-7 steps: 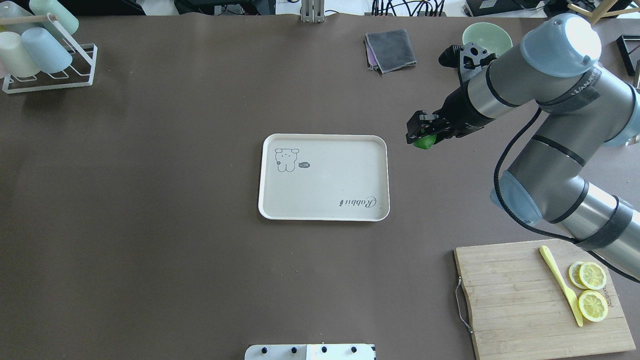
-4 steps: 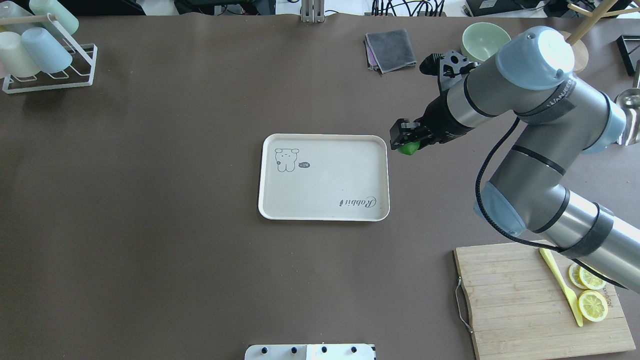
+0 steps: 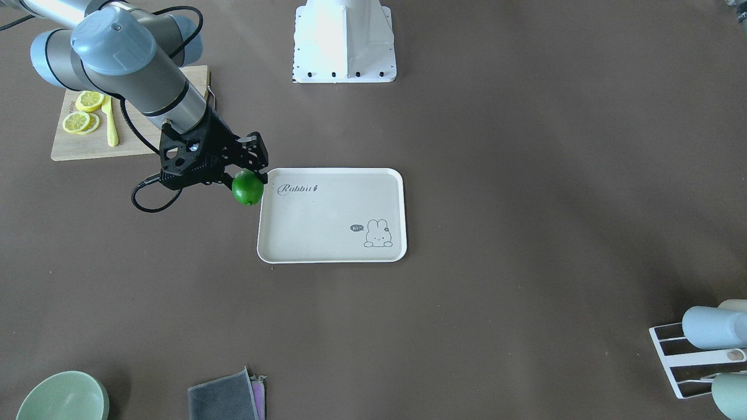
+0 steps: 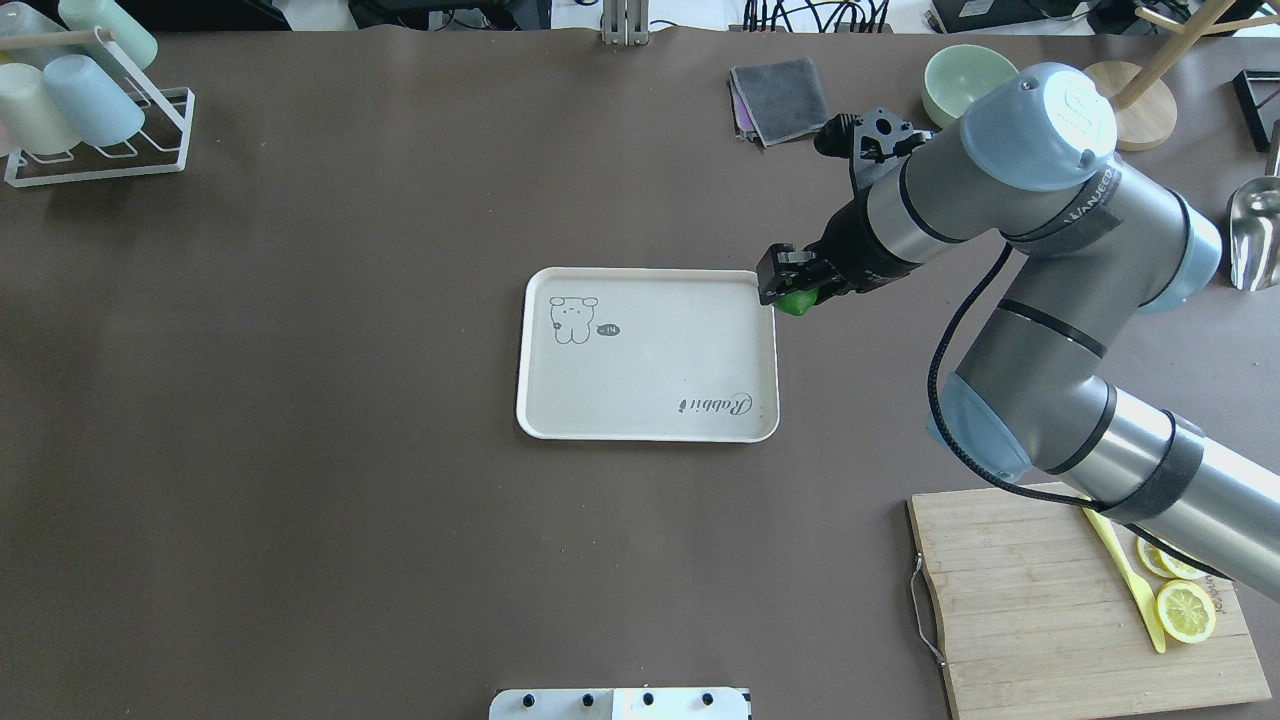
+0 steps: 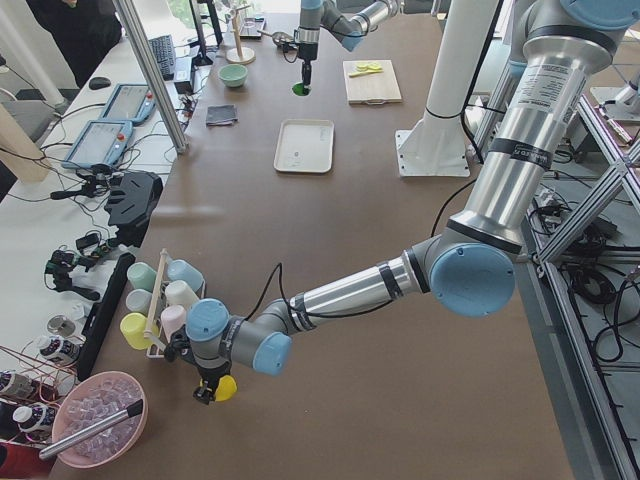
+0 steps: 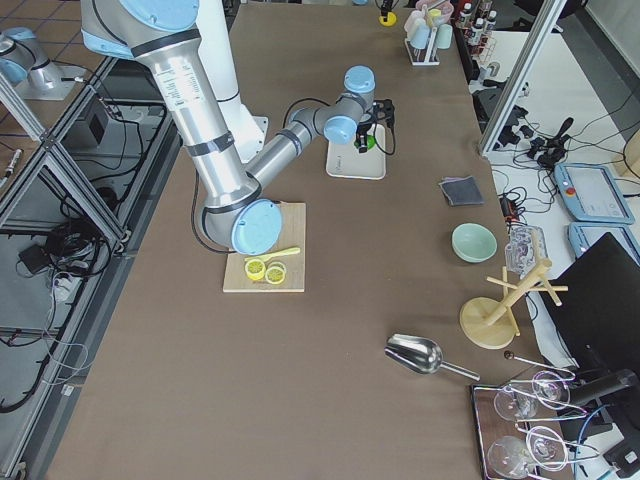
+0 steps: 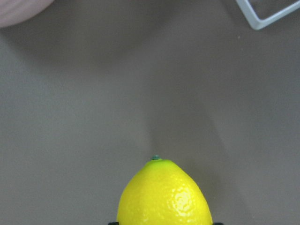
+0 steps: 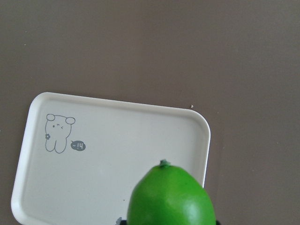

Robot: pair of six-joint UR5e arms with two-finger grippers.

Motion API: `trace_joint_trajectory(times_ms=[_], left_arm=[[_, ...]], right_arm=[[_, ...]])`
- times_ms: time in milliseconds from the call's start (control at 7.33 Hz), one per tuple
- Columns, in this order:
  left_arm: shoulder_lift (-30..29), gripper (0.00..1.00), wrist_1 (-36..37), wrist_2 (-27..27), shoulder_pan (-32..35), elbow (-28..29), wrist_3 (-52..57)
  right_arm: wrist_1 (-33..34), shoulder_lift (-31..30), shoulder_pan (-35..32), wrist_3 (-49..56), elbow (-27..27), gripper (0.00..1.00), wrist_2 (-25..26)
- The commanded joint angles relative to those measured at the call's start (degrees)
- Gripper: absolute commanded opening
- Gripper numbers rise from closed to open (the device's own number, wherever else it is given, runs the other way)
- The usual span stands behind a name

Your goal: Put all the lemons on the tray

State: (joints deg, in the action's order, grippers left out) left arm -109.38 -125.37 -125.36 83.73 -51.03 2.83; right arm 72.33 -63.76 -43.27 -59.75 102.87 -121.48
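Two lemons are held aloft: the right gripper (image 4: 789,290) clenches the green lemon (image 3: 247,187) at the edge of the tray (image 4: 650,372), high enough to clear its rim, while the left gripper (image 5: 209,390) grips the yellow lemon (image 7: 164,197) far off by the cup rack (image 5: 160,296)

Glossy green lemon (image 3: 247,187) at tray (image 3: 327,248) edge; yellow lemon (image 7: 164,196) far off.

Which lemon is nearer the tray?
The green lemon: the right gripper holds it at the tray's edge. The yellow lemon is in the left gripper, far off by the cup rack.
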Motion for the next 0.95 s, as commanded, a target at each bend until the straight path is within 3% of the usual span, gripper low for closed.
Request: trace_joint_trajectory(times_ms=[0, 409, 545, 682, 818], left_arm=[[-1.5, 0.0, 15.1, -0.1, 1.0, -14.9, -4.5], [1.4, 0.0, 15.2, -0.7, 0.3, -19.5, -5.5], [1.7, 0.0, 15.4, -3.2, 0.3, -21.4, -5.9], [4.3, 0.0, 15.1, -10.2, 0.3, -24.3, -8.7], [8.2, 0.0, 15.0, -11.6, 0.0, -30.6, -13.8]], right_arm=[[0.0, 0.5, 0.5, 0.0, 0.0, 0.0, 0.0], [0.0, 0.2, 0.6, 0.0, -0.1, 0.0, 0.0], [0.0, 0.3, 0.6, -0.1, -0.1, 0.0, 0.0], [0.0, 0.4, 0.6, -0.1, -0.1, 0.0, -0.1], [0.0, 0.4, 0.6, -0.1, -0.1, 0.0, -0.1]])
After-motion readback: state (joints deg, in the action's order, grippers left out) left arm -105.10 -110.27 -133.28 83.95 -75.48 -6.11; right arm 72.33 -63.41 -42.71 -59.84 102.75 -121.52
